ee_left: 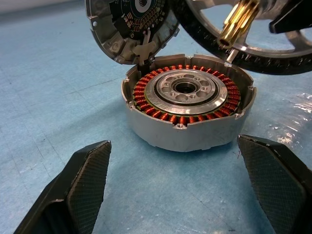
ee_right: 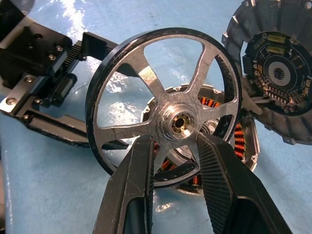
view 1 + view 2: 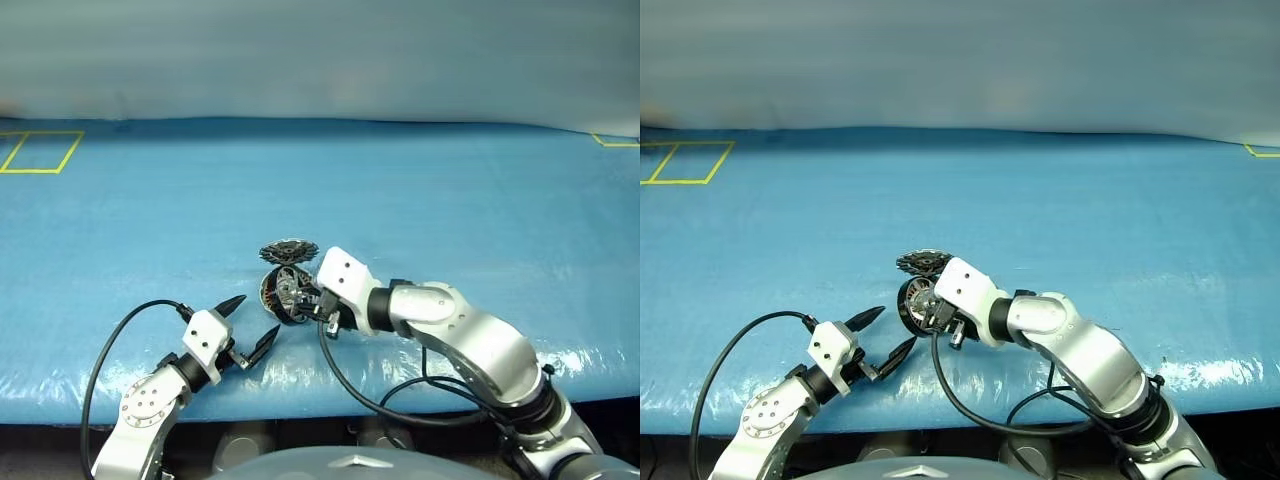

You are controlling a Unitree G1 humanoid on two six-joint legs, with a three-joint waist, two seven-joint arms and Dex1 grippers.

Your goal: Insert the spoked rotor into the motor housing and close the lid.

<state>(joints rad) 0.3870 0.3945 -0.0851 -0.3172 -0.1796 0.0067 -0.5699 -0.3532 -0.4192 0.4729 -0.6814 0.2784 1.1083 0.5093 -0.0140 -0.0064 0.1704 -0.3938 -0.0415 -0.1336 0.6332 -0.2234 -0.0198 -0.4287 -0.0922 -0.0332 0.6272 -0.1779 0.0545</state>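
Right gripper (image 2: pixel 173 146) clamps the hub of the dark-rimmed, silver-spoked rotor (image 2: pixel 163 105), held above the copper-wound silver housing (image 1: pixel 187 109); scalloped grey lid (image 2: pixel 278 68) hinged open. Left gripper (image 1: pixel 175 185) spread wide, empty, near the housing.

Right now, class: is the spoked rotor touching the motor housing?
Apart. The left wrist view shows the spoked rotor held above the motor housing, with blue table visible between them.
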